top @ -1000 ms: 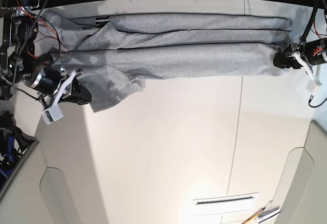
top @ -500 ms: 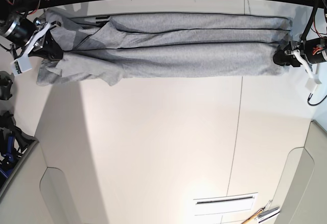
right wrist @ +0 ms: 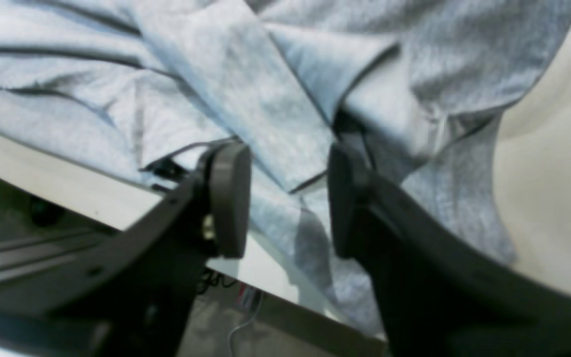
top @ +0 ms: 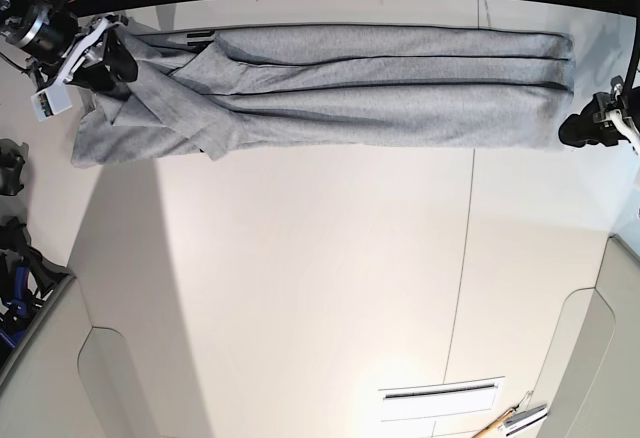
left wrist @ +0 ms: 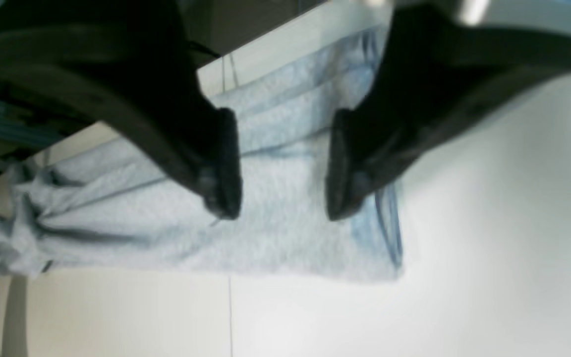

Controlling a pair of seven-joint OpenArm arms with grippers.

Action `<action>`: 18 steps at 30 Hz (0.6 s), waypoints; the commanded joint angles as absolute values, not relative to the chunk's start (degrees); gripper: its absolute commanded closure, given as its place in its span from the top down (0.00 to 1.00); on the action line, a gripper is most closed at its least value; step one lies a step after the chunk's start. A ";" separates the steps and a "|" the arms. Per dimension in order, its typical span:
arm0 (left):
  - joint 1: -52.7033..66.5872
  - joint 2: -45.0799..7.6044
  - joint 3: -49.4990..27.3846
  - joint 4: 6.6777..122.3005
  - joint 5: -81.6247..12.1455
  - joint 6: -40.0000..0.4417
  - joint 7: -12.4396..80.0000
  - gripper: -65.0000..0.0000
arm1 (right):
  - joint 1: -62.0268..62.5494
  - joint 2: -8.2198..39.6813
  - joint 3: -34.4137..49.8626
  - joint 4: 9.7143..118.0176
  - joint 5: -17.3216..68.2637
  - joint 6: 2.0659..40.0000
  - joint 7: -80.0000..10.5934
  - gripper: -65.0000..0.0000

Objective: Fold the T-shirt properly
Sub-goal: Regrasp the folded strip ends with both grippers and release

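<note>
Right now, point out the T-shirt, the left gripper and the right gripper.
T-shirt [top: 380,108], base view, middle of the folded grey body.
left gripper [left wrist: 283,168], left wrist view, gap midway between the black fingertips, open above the shirt.
right gripper [right wrist: 288,198], right wrist view, gap midway between the fingertips, open over bunched fabric.

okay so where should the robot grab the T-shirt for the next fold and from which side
Probably its two short ends. The T-shirt lies folded into a long narrow band along the table's far edge. The left gripper, open, hangs over the straight hem end; come in from that end. The right gripper, open, hovers over the bunched sleeve end; approach from above, pinching all layers.
</note>
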State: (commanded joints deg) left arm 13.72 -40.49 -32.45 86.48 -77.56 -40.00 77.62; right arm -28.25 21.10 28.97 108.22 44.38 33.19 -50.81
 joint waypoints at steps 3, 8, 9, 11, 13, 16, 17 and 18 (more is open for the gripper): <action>14.81 -40.36 -32.49 86.48 -77.30 -40.00 77.73 0.51 | -28.23 21.06 30.85 108.44 46.83 33.21 -50.81 0.39; 16.86 -39.83 -32.49 85.69 -63.13 -40.00 67.75 0.52 | -27.46 19.03 37.17 111.22 49.30 33.23 -50.83 0.39; 16.84 -39.83 -32.49 85.23 -61.58 -40.00 66.89 0.57 | -27.20 18.15 38.33 112.27 49.87 33.26 -50.81 0.39; 16.86 -39.83 -32.49 83.99 -61.28 -39.59 66.59 0.70 | -26.28 16.91 39.40 113.89 50.13 33.26 -50.37 0.36; 16.84 -39.81 -32.49 82.65 -61.47 -39.62 66.41 0.72 | -24.88 16.10 39.22 114.15 50.19 33.28 -50.06 0.19; 16.86 -39.81 -32.49 80.62 -62.22 -39.62 66.41 0.72 | -22.83 14.96 38.06 114.10 50.04 33.50 -49.69 0.00; 16.84 -39.79 -32.49 79.59 -63.05 -39.64 66.43 0.72 | -22.44 14.70 37.39 114.04 49.76 33.52 -49.45 0.00; 16.84 -39.68 -32.49 78.70 -63.81 -39.64 66.41 0.72 | -22.26 14.39 36.56 113.97 49.50 33.54 -48.97 0.00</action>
